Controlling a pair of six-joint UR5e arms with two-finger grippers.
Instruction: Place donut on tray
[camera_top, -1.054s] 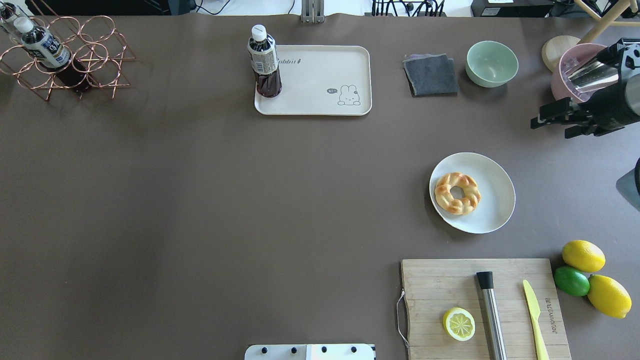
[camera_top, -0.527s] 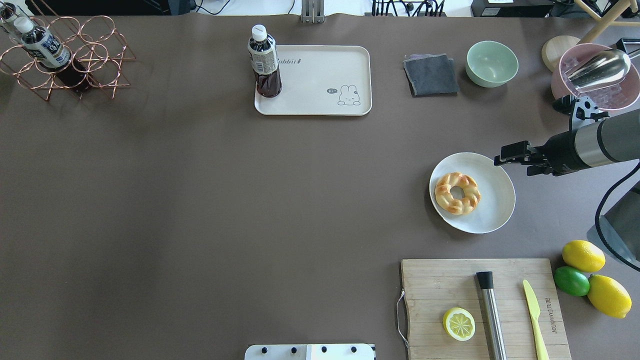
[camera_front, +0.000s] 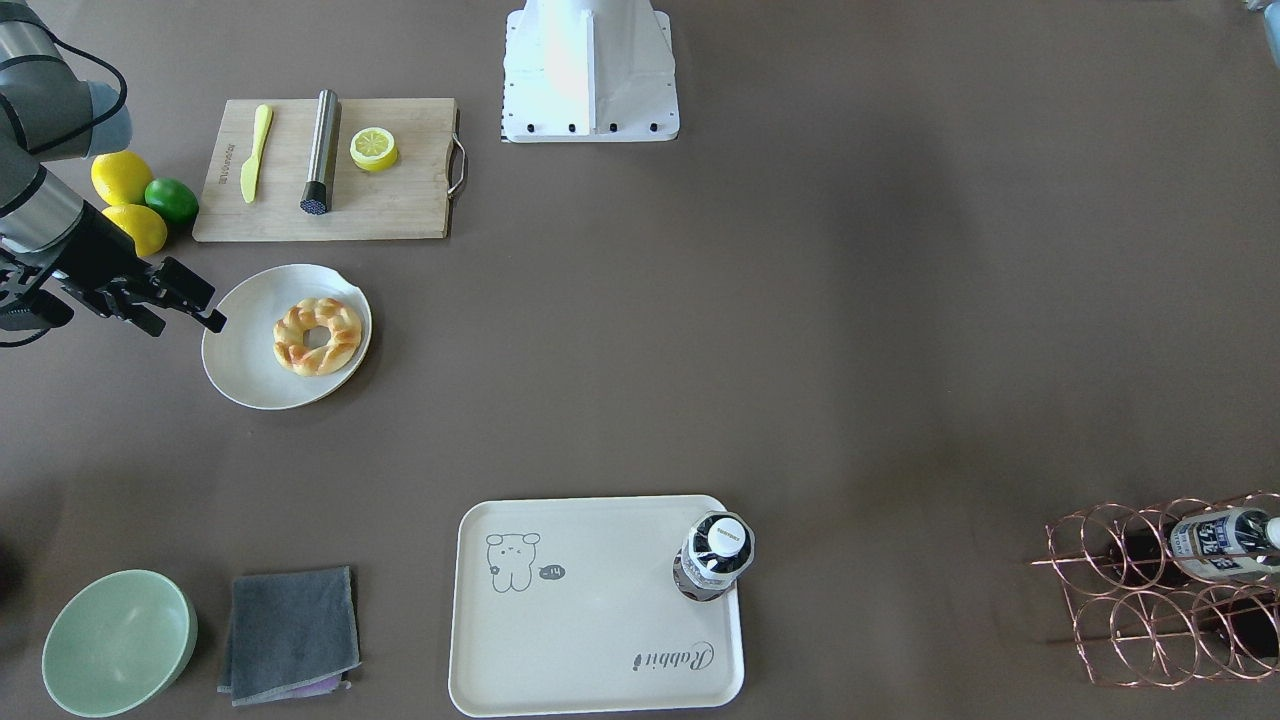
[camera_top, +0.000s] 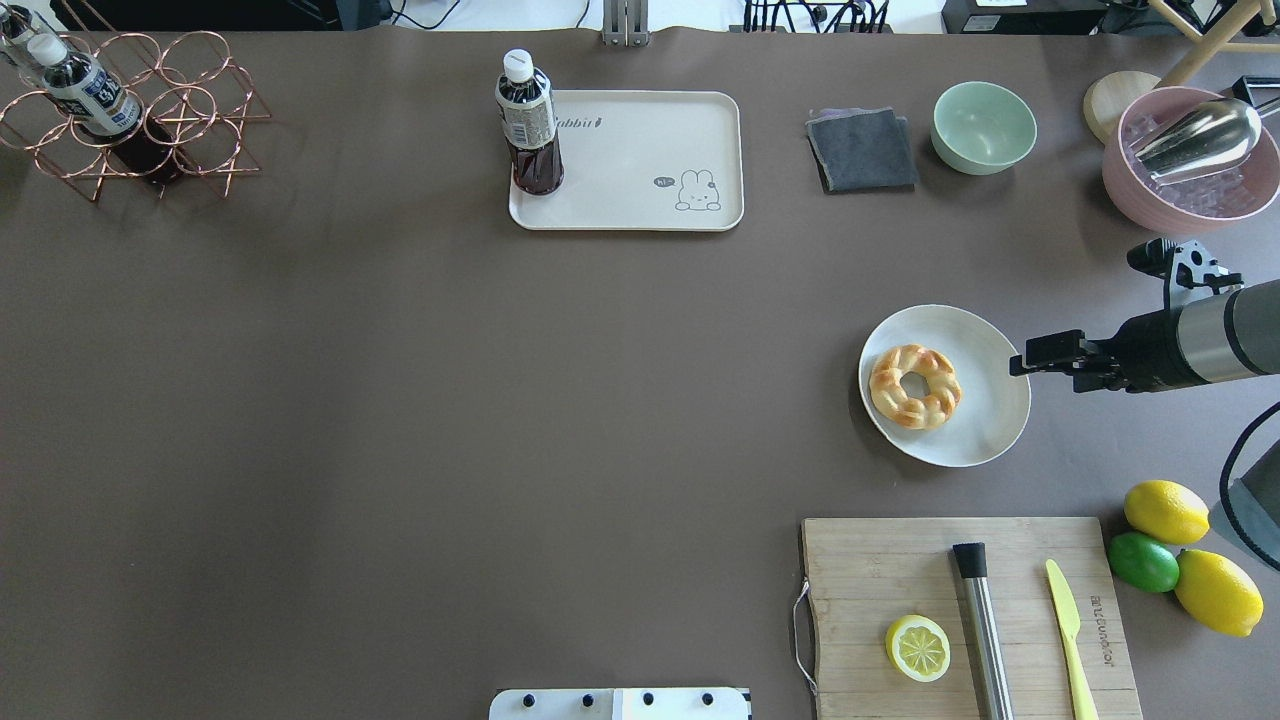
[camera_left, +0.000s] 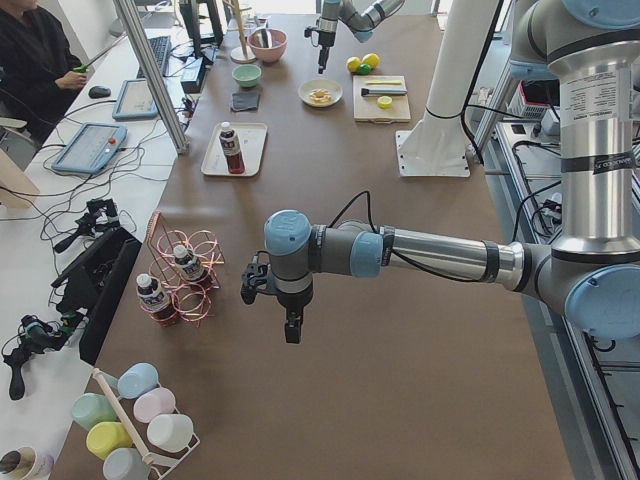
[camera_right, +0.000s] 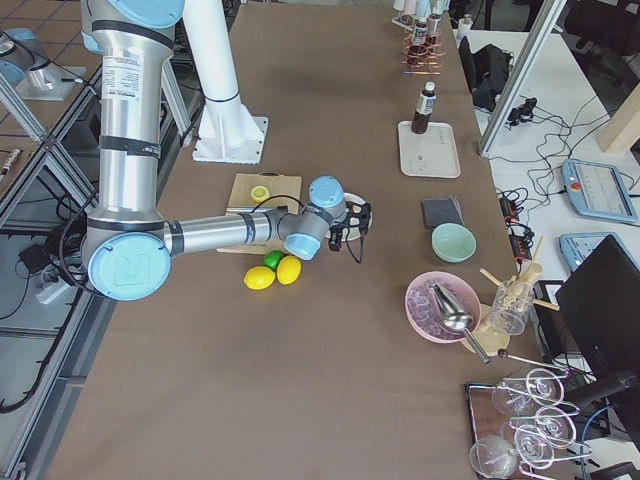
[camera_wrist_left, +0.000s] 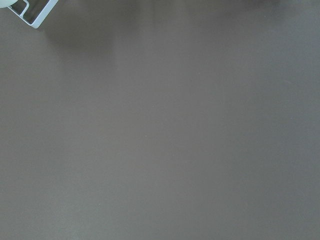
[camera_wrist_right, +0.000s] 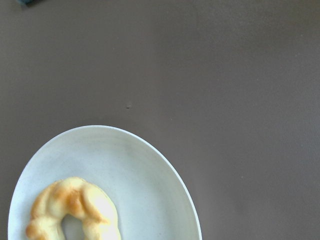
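Barely begun. Low right in the overhead view: wooden cutting board (camera_top: 880, 580) with lemon half (camera_top: 918, 648), no part of the job. Just above, mid right: donut (camera_top: 915, 386) lying flat on the round white plate (camera_top: 990, 410), ungrasped. At the plate's right rim: right gripper (camera_top: 1028, 357), jaws apart, empty, short of the donut. Top centre, well apart: tray (camera_top: 640, 170), bare but for a dark bottle (camera_top: 528, 125) at its left end. Left gripper (camera_left: 291, 335) over bare desk (camera_top: 400, 400), opening impossible to tell. Left to do: reach, grasp, lift, carry across, set down.
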